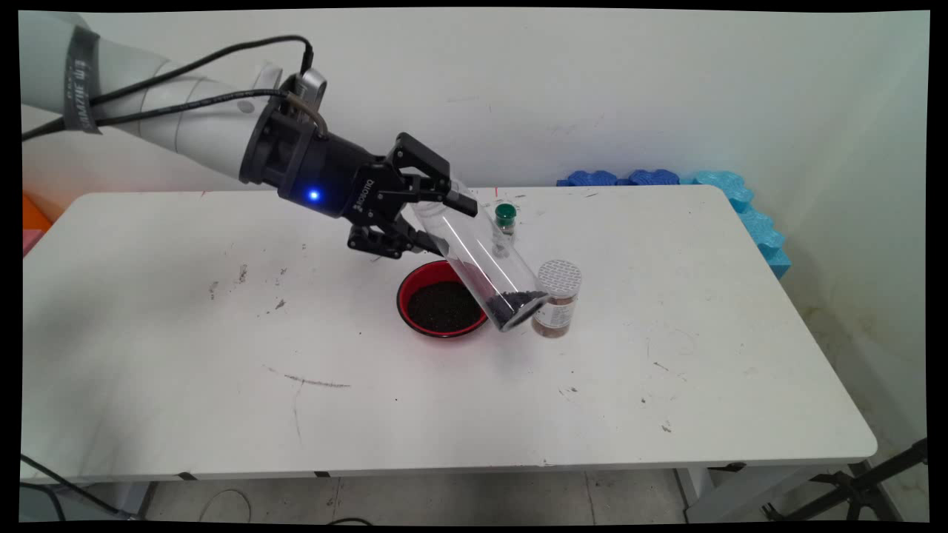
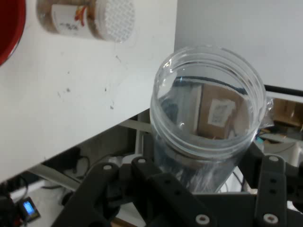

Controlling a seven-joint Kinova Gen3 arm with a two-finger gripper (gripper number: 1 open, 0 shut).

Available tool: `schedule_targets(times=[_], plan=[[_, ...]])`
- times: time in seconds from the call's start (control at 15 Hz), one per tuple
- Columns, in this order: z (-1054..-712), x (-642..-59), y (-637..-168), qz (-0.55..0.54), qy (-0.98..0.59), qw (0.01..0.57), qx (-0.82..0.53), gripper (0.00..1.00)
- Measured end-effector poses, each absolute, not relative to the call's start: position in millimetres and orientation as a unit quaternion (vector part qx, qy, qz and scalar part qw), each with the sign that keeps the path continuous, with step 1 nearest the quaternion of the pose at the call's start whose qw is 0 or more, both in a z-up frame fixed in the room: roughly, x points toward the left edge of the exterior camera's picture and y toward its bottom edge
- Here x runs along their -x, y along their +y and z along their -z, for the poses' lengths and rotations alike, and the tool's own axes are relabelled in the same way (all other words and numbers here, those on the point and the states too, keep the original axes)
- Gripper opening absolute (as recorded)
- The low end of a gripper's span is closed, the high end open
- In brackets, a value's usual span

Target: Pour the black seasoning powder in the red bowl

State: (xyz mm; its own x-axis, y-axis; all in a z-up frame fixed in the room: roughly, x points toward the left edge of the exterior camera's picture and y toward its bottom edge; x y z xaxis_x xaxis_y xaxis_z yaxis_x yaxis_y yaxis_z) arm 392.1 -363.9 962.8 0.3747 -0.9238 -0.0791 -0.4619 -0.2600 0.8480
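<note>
The gripper (image 1: 433, 222) carries white lettering on its black body that reads as ROBOTIQ, seen upside down; a grey band on the arm has print too small to read. A spice jar (image 1: 558, 298) with a perforated white lid wears a paper label whose text cannot be made out.

The arm reaches in from the upper left, angled downward to the right, with a blue light glowing on its wrist. Its fingers are closed around the mouth end of a clear plastic jar (image 1: 485, 259), which is tilted steeply, base down and to the right. Dark granules lie gathered at the jar's lower end, just over the right rim of a red bowl (image 1: 441, 307) filled with the same dark grains. In the hand view the open mouth of the jar (image 2: 207, 106) faces toward the camera.

The spice jar stands just right of the tilted jar's base. A small green-capped bottle (image 1: 505, 220) stands behind. The white surface (image 1: 222, 355) is scuffed and marked. Blue foam pieces (image 1: 740, 203) line its far right corner against a pale wall.
</note>
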Motion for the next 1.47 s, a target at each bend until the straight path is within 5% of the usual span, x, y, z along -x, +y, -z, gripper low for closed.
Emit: schedule_targets(times=[1.47], plan=[[-916.4, -396.9, -377.7, 0.442, -0.134, 0.269, -0.845, 0.0]])
